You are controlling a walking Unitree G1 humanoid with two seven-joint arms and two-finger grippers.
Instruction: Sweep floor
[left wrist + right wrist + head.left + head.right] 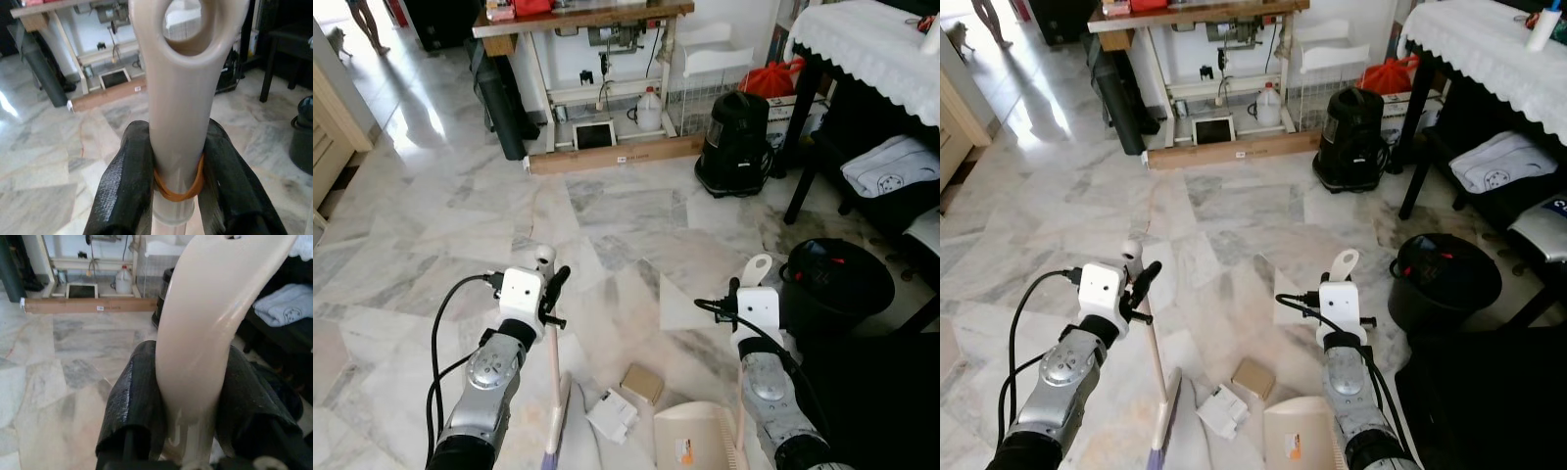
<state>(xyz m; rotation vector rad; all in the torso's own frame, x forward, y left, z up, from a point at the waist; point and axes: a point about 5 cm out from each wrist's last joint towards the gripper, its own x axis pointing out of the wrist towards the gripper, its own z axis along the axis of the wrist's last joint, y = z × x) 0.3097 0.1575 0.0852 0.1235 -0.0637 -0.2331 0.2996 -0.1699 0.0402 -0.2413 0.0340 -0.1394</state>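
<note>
Gripping the smooth beige plastic broom handle (178, 122) just below its oval hanging loop, the left gripper (178, 196) had its two textured black fingers clenched on it, with an orange rubber band around the handle between them. The broom stood nearly upright over the glossy marble floor (607, 215). The right gripper (190, 431) was grasping the curved cream dustpan handle (210, 323); the dustpan (695, 441) rested on the floor beside a small cardboard box (641, 383) and crumpled white paper (612, 415).
</note>
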